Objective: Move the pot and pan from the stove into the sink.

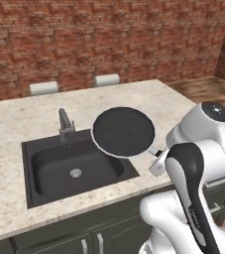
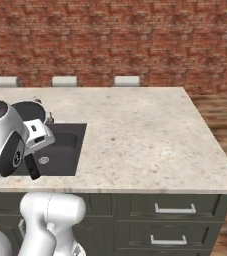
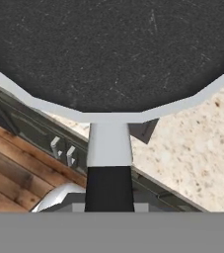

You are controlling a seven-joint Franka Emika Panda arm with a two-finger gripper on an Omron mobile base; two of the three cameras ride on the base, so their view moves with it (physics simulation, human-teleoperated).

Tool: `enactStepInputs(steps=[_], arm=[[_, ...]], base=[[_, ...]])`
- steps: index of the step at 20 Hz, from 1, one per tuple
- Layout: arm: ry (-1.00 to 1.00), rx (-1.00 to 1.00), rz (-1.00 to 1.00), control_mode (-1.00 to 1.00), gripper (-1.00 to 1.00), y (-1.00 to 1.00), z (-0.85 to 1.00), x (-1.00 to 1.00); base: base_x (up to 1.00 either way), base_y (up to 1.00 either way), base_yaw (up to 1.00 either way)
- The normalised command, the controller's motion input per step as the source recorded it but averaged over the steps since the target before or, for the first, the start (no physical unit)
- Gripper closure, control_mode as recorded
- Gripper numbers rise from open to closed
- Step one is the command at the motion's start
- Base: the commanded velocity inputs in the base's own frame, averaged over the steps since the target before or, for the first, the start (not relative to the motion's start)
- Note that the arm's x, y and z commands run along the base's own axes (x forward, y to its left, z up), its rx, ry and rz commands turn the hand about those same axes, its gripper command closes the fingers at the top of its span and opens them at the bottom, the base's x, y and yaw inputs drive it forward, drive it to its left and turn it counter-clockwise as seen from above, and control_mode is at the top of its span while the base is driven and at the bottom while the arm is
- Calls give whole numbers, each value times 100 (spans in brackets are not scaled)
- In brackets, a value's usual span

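The black pan (image 1: 124,132) with its thin pale rim hangs tilted in the air over the right end of the dark sink (image 1: 59,168), just right of the faucet (image 1: 64,124). My gripper (image 1: 157,155) is shut on the pan's handle at the pan's right side. In the hand view the pan (image 3: 113,49) is close ahead, and its handle (image 3: 109,168) runs back toward the hand. In the right base view, part of the pan (image 2: 29,111) peeks from behind my arm above the sink (image 2: 65,145), and the handle's black end (image 2: 33,169) pokes down below the hand. The pot and the stove are out of view.
Speckled beige countertop (image 2: 135,135) surrounds the sink and stretches wide to its right. Pale stool backs (image 1: 43,88) (image 1: 107,79) stand past the counter's far edge before a brick wall. Cabinet drawers (image 2: 172,207) lie under the front edge, and wooden floor (image 2: 220,120) lies to the right.
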Motion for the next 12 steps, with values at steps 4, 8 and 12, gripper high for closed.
enactStepInputs(steps=[4,8,12], arm=[[18,0,11,-100,100,26,-18,18],[21,-1,15,-100,100,12,-21,10],[19,0,12,-100,100,10,-20,12]], base=[[0,0,0],[0,0,0],[0,0,0]])
